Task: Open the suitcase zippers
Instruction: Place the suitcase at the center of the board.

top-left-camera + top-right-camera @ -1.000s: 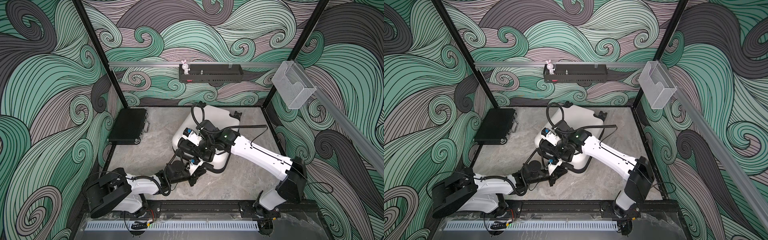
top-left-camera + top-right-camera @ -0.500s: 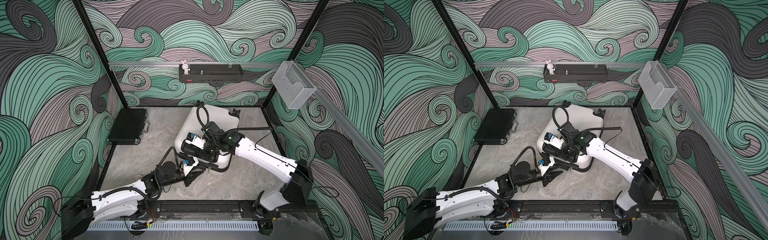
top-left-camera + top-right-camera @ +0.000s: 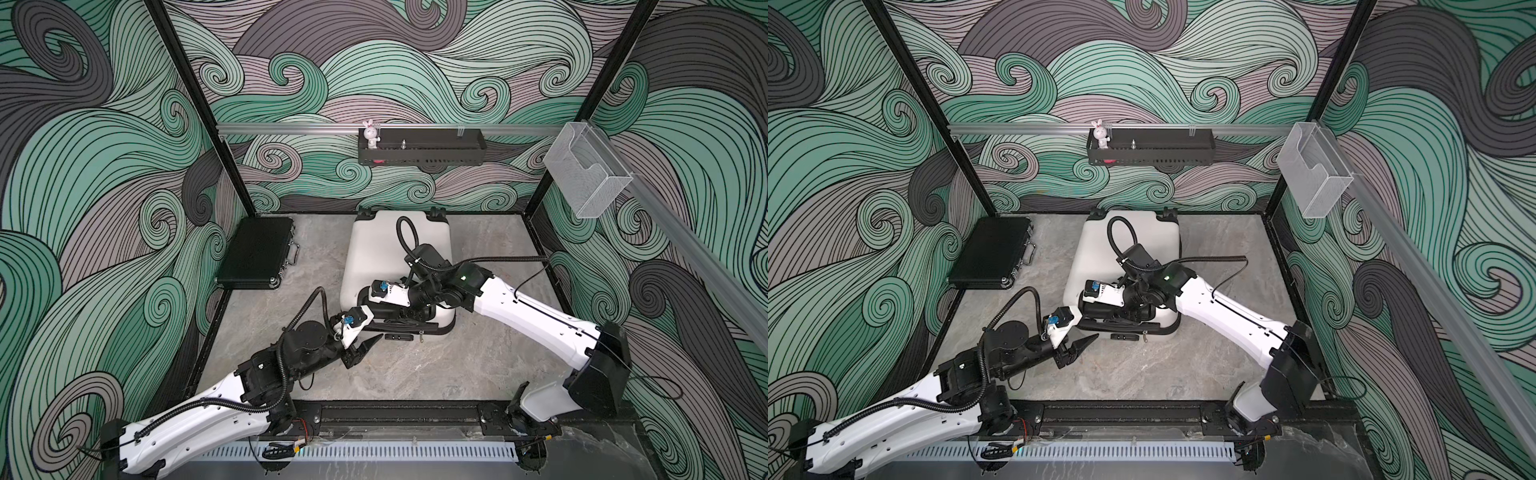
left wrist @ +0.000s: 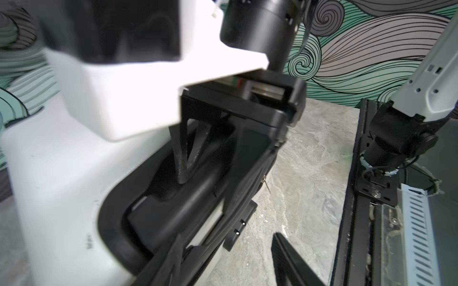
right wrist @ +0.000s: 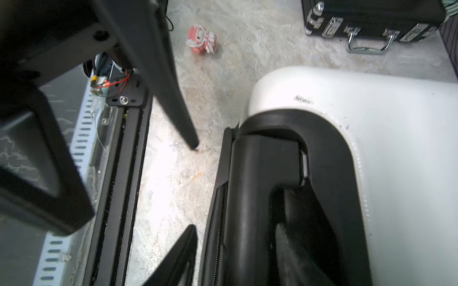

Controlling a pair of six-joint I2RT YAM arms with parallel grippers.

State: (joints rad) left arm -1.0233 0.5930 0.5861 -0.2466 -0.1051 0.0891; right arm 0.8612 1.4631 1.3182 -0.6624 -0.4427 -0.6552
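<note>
The white suitcase [image 3: 399,249] [image 3: 1125,245] lies flat in mid-floor, wheels toward the back wall, black handle recess [image 5: 329,153] at its near end. The zippers [image 5: 219,222] [image 4: 259,184] run as a black band along the near edge, and a small metal pull [image 3: 422,337] hangs there. My right gripper [image 3: 376,313] [image 5: 238,215] [image 4: 205,190] is open, one finger in the recess, one outside the near edge. My left gripper [image 3: 368,347] [image 3: 1081,347] [image 4: 228,240] is open just off the suitcase's near left corner, holding nothing.
A flat black briefcase [image 3: 257,253] lies at the left wall. A small pink figure [image 5: 202,39] sits on the floor near the left arm. The black front rail [image 3: 395,415] runs along the near edge. A black shelf [image 3: 419,145] and a clear bin [image 3: 586,174] hang on the walls.
Both grippers have opened. The left gripper has risen from the suitcase's near edge and moved to the left. The suitcase has swung round to lie square to the back wall.
</note>
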